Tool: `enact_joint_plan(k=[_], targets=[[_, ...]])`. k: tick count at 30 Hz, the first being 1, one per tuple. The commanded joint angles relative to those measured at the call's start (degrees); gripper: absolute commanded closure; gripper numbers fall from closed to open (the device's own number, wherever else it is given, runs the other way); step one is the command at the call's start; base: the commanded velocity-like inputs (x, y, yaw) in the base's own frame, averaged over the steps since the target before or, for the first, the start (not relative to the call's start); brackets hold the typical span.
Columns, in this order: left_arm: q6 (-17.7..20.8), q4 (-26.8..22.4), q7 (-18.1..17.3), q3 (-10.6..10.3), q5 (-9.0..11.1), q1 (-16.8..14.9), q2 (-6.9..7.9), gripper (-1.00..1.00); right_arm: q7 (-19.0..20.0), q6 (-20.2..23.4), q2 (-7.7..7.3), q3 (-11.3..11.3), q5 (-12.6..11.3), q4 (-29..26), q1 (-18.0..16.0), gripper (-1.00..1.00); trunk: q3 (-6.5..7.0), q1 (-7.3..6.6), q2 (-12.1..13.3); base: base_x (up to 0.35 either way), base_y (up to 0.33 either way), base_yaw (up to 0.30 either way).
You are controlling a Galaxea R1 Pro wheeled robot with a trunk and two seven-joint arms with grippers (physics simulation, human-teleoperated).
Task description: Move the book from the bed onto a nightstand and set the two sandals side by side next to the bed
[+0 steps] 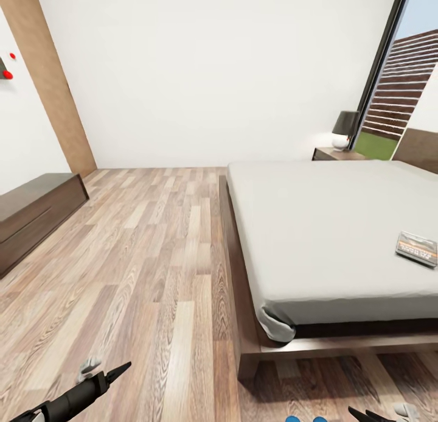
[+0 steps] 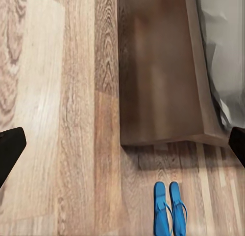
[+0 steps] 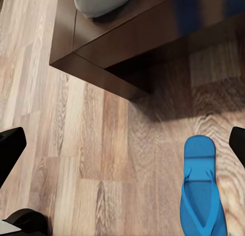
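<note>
We see the book [image 1: 417, 248] flat on the bed [image 1: 316, 227] around the middle of its length, well forward-right of us; right gripper [image 1: 372, 416] is nearer, jaws wide and empty. Left gripper [image 1: 112, 373] wide too. Sandals [image 2: 170, 209] paired off the bed's foot corner.

Bright blue sandals [image 2: 170, 209], pale grey bed [image 1: 316, 227], wood-grain plank floor [image 1: 140, 276]
</note>
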Motion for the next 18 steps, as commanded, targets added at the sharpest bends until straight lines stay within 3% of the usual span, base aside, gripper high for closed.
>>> enact_joint_plan(k=[1, 18], targets=[[0.6, 0.01, -0.23, 0.11, 0.21, -0.02, 0.0, -1.0, 0.23, 0.36, 0.0, -0.08, -0.24, 0.03, -0.02, -1.0, 0.14, -0.24, 0.4, 0.0, 0.0, 0.0], [0.6, 0.01, -0.23, 0.13, 0.21, -0.02, 0.0, -1.0, 0.26, 0.36, 0.0, -0.09, -0.24, 0.03, -0.02, -1.0, 3.19, -3.97, 7.21, 0.0, 0.0, 0.0]])
